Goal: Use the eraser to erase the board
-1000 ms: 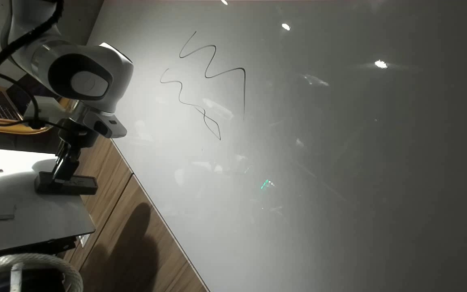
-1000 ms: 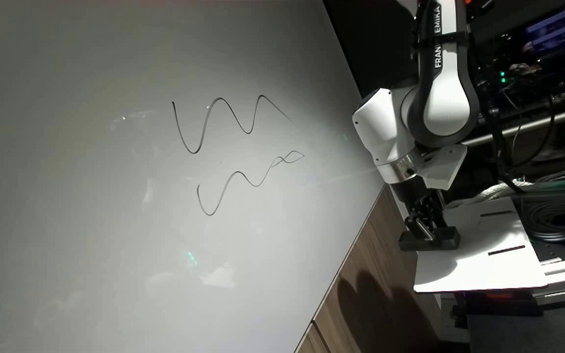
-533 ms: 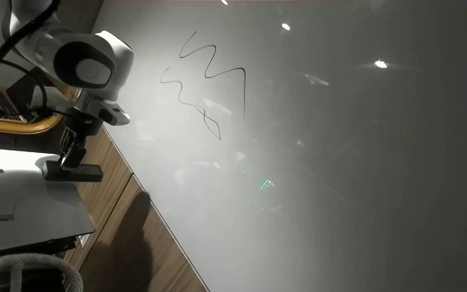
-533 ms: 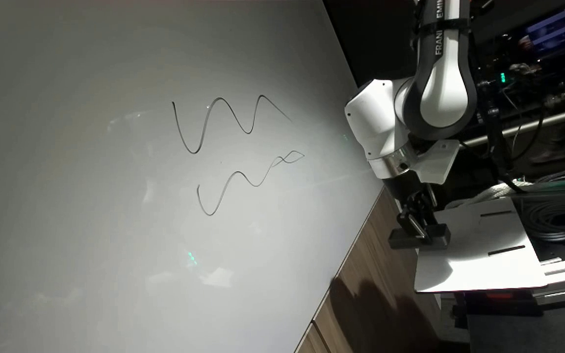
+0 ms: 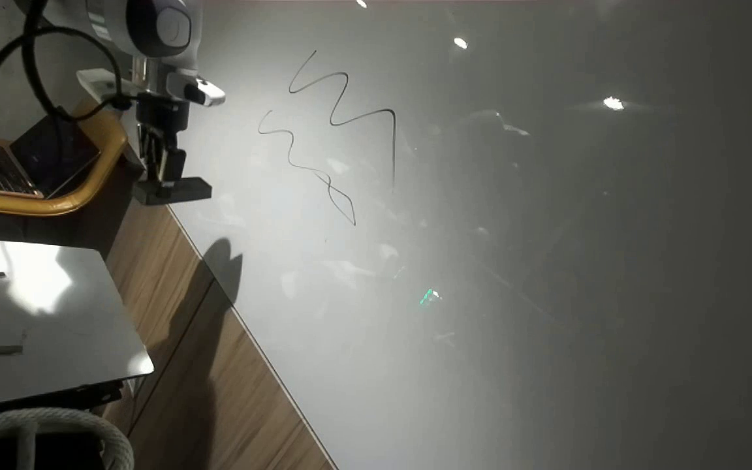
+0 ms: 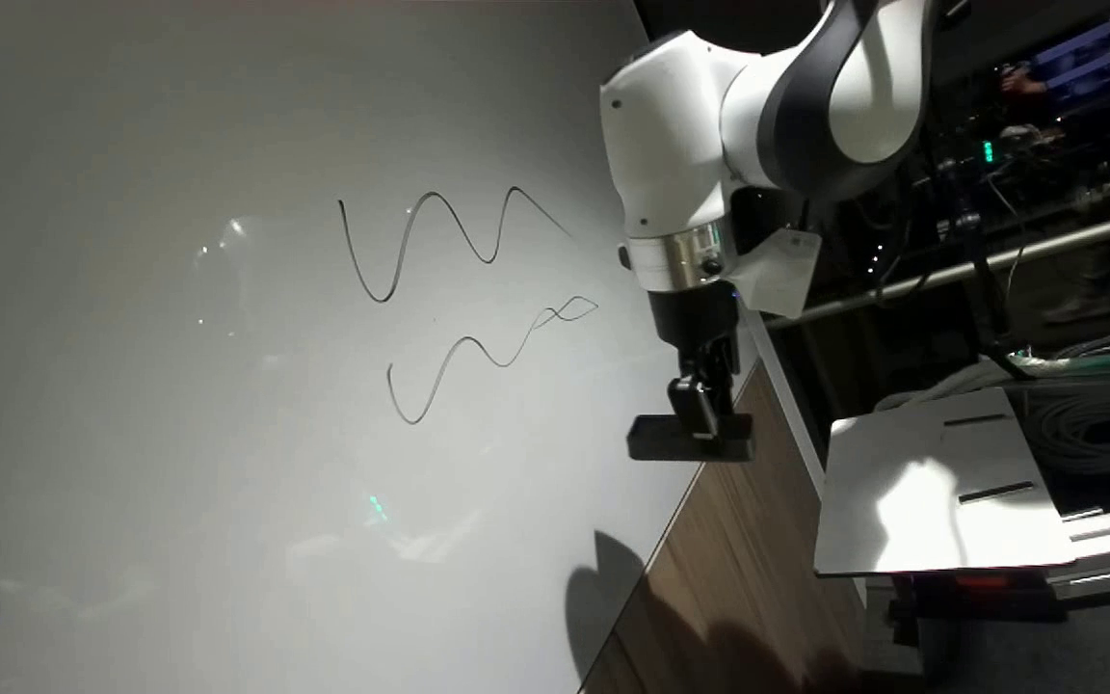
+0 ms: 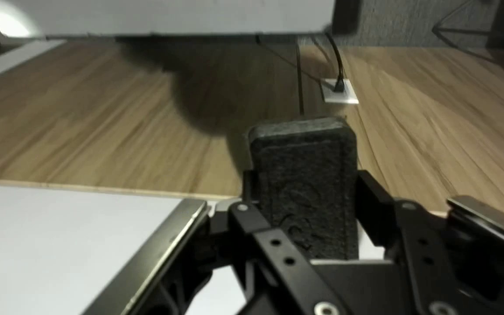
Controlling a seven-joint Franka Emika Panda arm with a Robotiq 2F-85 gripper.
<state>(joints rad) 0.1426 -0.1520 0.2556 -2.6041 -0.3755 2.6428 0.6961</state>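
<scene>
Eraser (image 7: 309, 162) has moved with the gripper (image 7: 308, 192), clamped between its fingers

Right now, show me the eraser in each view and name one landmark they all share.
In an exterior view: eraser left of centre, slightly above mid-height.
In an exterior view: eraser right of centre, below mid-height.
In the wrist view: eraser just right of centre, held by the gripper.
Shared landmark: wood panel.
</scene>
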